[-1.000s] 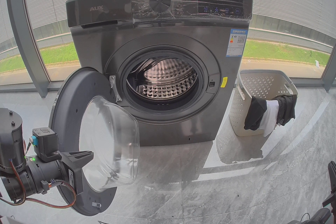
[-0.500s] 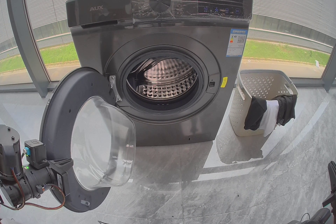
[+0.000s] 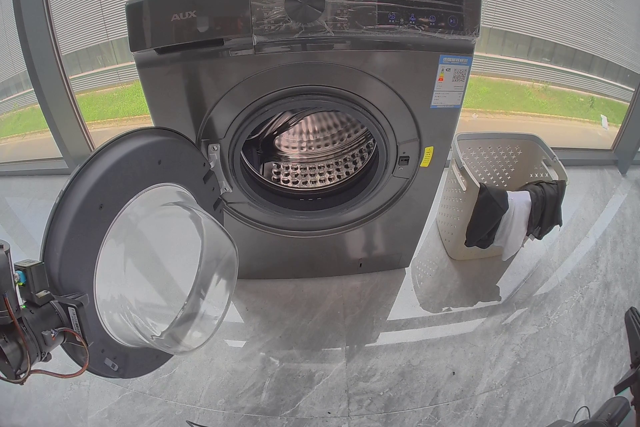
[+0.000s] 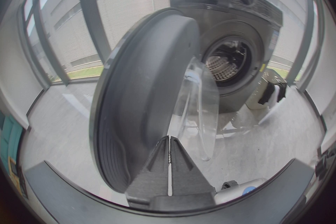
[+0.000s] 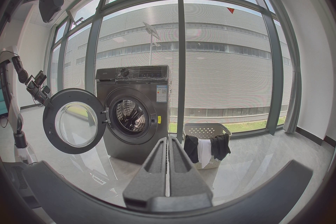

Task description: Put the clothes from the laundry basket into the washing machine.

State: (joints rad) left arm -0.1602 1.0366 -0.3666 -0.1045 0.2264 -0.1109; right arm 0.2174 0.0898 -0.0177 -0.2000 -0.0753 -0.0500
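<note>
Head view: a grey front-loading washing machine stands on the marble floor before a wall of windows. Its round door is swung wide open to the robot's left, with the clear glass bowl bulging toward the camera. The steel drum behind the opening has no clothes in it. A cream laundry basket sits on the floor just beside the machine, on its right. The clothes, two black pieces with a white one between them, hang over the basket's front rim.

The left gripper is at the lower outer edge of the open door. Its fingers are clenched together with nothing between them, and I cannot tell whether they touch the door. The right gripper is held well back from the machine and basket, its fingers also clenched on nothing.
</note>
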